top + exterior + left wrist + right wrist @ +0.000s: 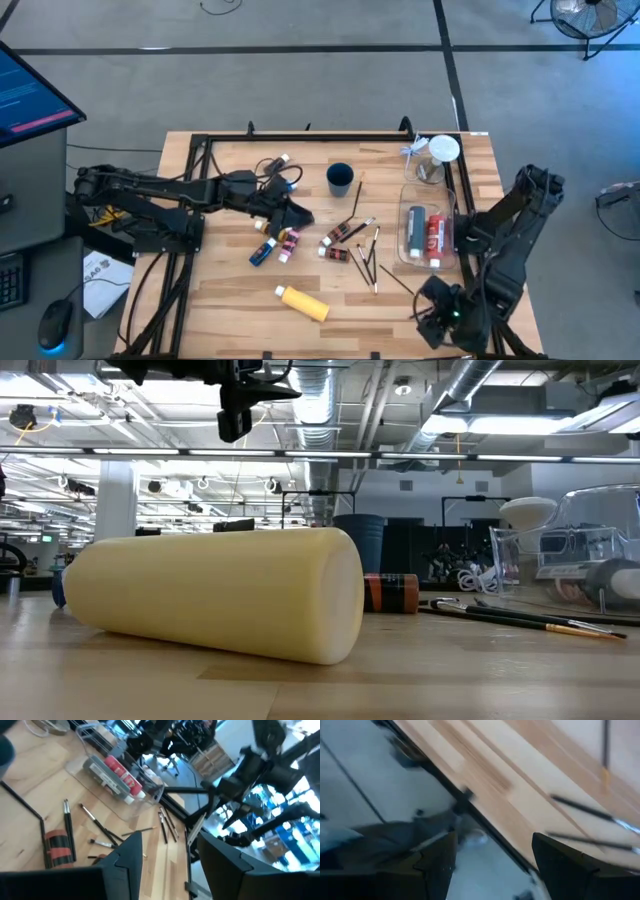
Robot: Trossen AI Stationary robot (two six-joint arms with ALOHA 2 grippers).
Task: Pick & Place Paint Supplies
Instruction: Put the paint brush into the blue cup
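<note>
The left pincer (297, 214) is hovering, fingers apart and empty, just above the small tubes (277, 245) left of the clear tray (408, 255). It should be dropping straight over one tube, closing across its width, then carrying it to the tray. The right pincer (437, 318) is moving agape near the tray's front corner of the counter (220, 300).

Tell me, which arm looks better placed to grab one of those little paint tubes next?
Probably the left. Its left gripper hangs open right over the small tubes mid-table, while the right gripper, also open, is moving at the table's near right corner.
</note>
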